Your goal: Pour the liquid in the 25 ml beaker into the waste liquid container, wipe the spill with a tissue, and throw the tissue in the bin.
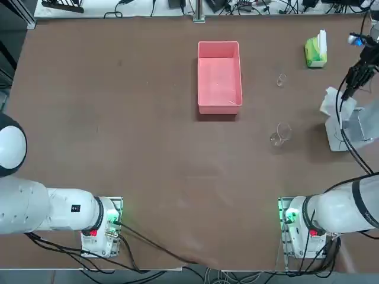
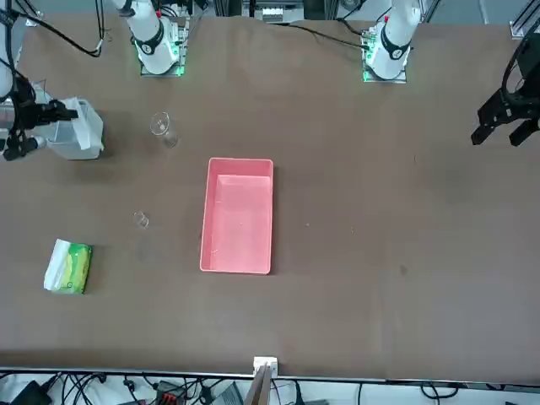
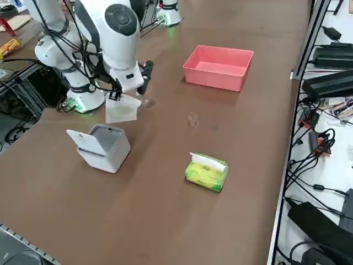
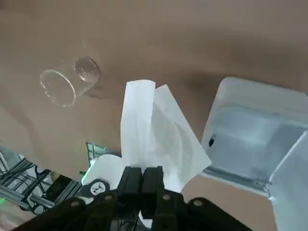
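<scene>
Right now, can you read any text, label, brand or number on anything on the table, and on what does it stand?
No readable text anywhere.
Green tissue pack: printed wrapper, too small to read.
Bin: a small dark mark inside, not legible.
Larger beaker and 25 ml beaker: no scale readable.
Tissue in the shut right gripper, waste liquid container: blank.

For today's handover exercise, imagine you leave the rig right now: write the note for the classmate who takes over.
Right gripper: shut on the tissue, held in the air beside the bin.
Bin: lid open, near the table's right edge.
25 ml beaker: upright on the table, between the waste liquid container and the green tissue pack.
Larger beaker: lying on its side.
Done: tissue picked up. Whether pouring and wiping happened cannot be told.
Left: drop the tissue into the bin.
</scene>
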Available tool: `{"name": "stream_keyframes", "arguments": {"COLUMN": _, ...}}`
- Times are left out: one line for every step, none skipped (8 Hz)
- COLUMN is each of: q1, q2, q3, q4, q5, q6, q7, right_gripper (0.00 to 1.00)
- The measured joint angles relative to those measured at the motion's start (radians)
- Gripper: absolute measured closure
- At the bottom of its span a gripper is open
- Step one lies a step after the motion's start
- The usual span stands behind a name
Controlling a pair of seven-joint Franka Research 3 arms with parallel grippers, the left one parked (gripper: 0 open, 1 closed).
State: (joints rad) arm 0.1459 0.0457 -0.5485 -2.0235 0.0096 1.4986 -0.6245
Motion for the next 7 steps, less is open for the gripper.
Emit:
{"name": "stream_keyframes", "arguments": {"q1": -0.028, "q2": -0.016, "q3": -0.001, "q4": -0.031, "q5": -0.020, "q6": 0.000, "q7": 0.000, "right_gripper": 0.97}}
{"name": "stream_keyframes", "arguments": {"q1": -0.061, "q2": -0.022, "q3": -0.002, "q4": -0.049, "q5": -0.038, "q6": 0.000, "q7": 0.000, "right_gripper": 0.97}}
{"name": "stream_keyframes", "arguments": {"q1": -0.091, "q2": -0.023, "q3": -0.002, "q4": -0.055, "q5": -0.057, "q6": 0.001, "q7": -0.001, "right_gripper": 0.97}}
{"name": "stream_keyframes", "arguments": {"q1": -0.112, "q2": -0.026, "q3": -0.002, "q4": -0.056, "q5": -0.076, "q6": 0.001, "q7": -0.002, "right_gripper": 0.96}}
{"name": "stream_keyframes", "arguments": {"q1": -0.127, "q2": -0.029, "q3": -0.002, "q4": -0.056, "q5": -0.093, "q6": 0.002, "q7": -0.003, "right_gripper": 0.96}}
{"name": "stream_keyframes", "arguments": {"q1": -0.139, "q2": -0.032, "q3": -0.002, "q4": -0.056, "q5": -0.103, "q6": 0.003, "q7": -0.004, "right_gripper": 0.96}}
{"name": "stream_keyframes", "arguments": {"q1": -0.151, "q2": -0.033, "q3": -0.002, "q4": -0.054, "q5": -0.109, "q6": 0.006, "q7": -0.005, "right_gripper": 0.96}}
